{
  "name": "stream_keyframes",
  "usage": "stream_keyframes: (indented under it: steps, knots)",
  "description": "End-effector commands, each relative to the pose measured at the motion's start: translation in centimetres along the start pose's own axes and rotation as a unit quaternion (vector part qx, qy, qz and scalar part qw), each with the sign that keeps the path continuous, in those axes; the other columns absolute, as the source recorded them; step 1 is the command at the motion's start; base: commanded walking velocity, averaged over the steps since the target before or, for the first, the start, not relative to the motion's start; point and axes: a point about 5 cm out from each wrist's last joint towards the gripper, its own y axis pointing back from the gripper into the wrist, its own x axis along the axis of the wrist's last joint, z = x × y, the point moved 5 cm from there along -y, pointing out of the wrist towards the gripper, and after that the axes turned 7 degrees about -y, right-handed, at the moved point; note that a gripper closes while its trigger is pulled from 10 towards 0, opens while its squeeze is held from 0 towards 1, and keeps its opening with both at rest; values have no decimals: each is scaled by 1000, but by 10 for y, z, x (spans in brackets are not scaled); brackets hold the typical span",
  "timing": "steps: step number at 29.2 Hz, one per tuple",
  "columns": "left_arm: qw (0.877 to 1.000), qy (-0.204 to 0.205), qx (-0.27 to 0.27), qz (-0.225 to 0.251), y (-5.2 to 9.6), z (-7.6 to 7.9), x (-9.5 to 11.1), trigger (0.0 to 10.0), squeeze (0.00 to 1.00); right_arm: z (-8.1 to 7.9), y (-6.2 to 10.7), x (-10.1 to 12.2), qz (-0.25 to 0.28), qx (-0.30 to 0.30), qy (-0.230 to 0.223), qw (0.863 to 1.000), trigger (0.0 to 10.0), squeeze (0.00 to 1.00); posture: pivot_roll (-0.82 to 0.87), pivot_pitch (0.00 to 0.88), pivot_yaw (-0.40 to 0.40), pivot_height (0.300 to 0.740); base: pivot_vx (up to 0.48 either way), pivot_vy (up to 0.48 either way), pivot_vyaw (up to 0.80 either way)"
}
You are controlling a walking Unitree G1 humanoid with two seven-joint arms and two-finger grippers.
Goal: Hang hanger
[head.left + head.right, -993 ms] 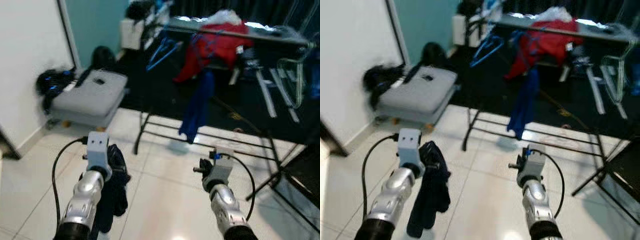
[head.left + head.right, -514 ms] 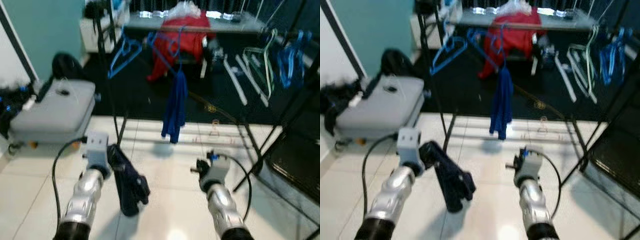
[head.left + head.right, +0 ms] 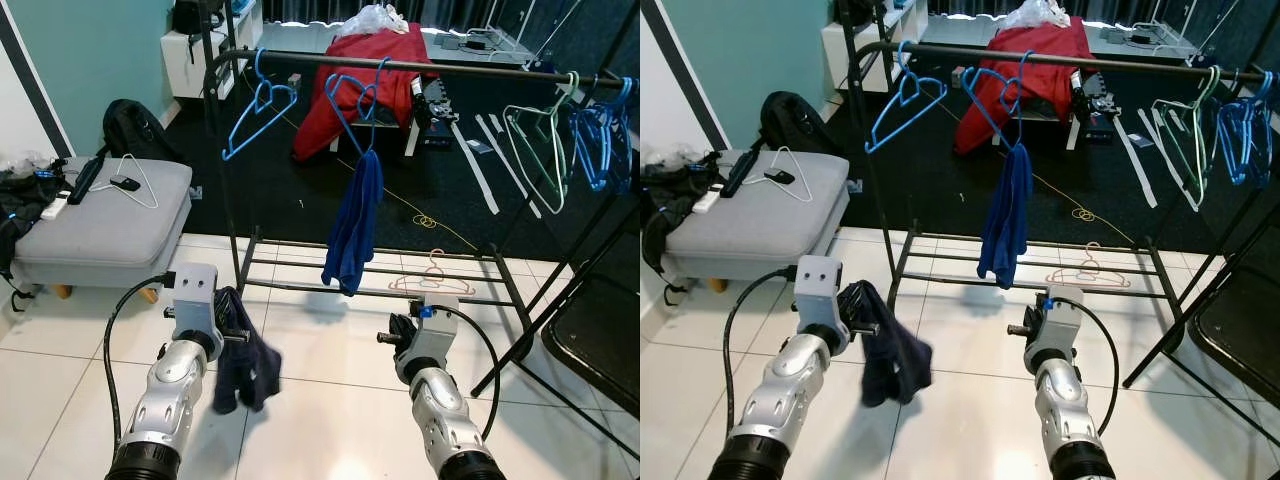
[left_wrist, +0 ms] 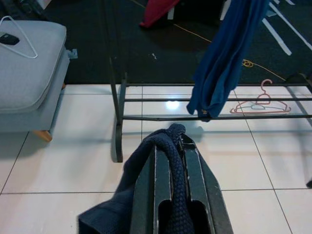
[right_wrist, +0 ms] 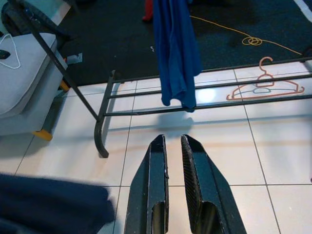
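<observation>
A black clothes rack (image 3: 232, 170) stands across the middle of the scene, and everything here is placed against it. To the left of the rack is a grey ottoman (image 3: 100, 215) with a white wire hanger (image 3: 128, 180) lying on top.

In front of the rack's left post, the left gripper (image 4: 170, 156) is closed on a dark navy garment (image 3: 245, 355). The cloth is wound over and between the two black fingers (image 4: 195, 170) and hangs down from them above the white tiled floor (image 3: 330, 420).

On the rack's top bar, near its left end, hangs an empty blue hanger (image 3: 258, 110). Just to the right of it, a second blue hanger (image 3: 355, 95) carries a blue garment (image 3: 355, 225) that hangs down almost to the lower rails. Behind the bar, a red cloth (image 3: 365, 75) lies over a table.

In front of the rack's middle, the right gripper (image 5: 173, 146) holds nothing; its fingers are almost parallel, with only a narrow gap between them, and they point at the floor before the lower rails.

A pink hanger (image 3: 430, 282) lies on the floor under the rack's right half. At the right end of the bar hang a pale green hanger (image 3: 535, 130) and several blue hangers (image 3: 600, 140).
</observation>
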Motion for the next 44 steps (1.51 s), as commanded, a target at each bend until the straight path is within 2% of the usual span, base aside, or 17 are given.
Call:
stream_keyframes:
  steps: [1, 10, 14, 26, 34, 41, 43, 44]
  knots:
    - [1000, -6, 3, 2, 2, -4, -1, 10000, 0, 0, 0, -1, -3, 0, -2, 1000, 10000, 0, -32, 37, -33, 740, 0, 480, 0]
    - [1000, -13, 2, 2, 1, -3, -1, 10000, 0, 0, 0, -2, -3, 1, -2, 1000, 10000, 0, -32, 40, -33, 740, 0, 427, 0]
    - [999, -33, -6, 7, 1, 3, 2, 10000, 0, 0, 1, -1, -3, 2, -2, 1000, 10000, 0, -34, 44, -34, 740, 0, -388, 0]
    - [999, -28, -7, 16, 0, 9, 5, 10000, 0, 3, 1, -1, -3, 0, -1, 1000, 10000, 0, -36, 54, -37, 740, 0, -466, 0]
    - [1000, -25, 2, 15, -1, 5, 7, 10000, 0, 1, 1, 0, 0, 2, -3, 1000, 10000, 0, -33, 55, -37, 740, 0, 0, 0]
    - [999, -35, 7, 39, -7, 0, 20, 10000, 0, -5, -2, 9, 20, 14, -5, 1000, 10000, 0, -33, 54, -37, 740, 0, 0, 0]
    - [996, -76, -10, 38, -15, 10, 29, 10000, 0, -24, -3, 13, 22, 79, 15, 997, 10000, 0, -38, 54, -36, 740, 0, 0, 0]
    - [996, -76, -10, 38, -15, 10, 29, 10000, 0, -24, -3, 13, 22, 79, 15, 997, 10000, 0, -38, 54, -36, 740, 0, 0, 0]
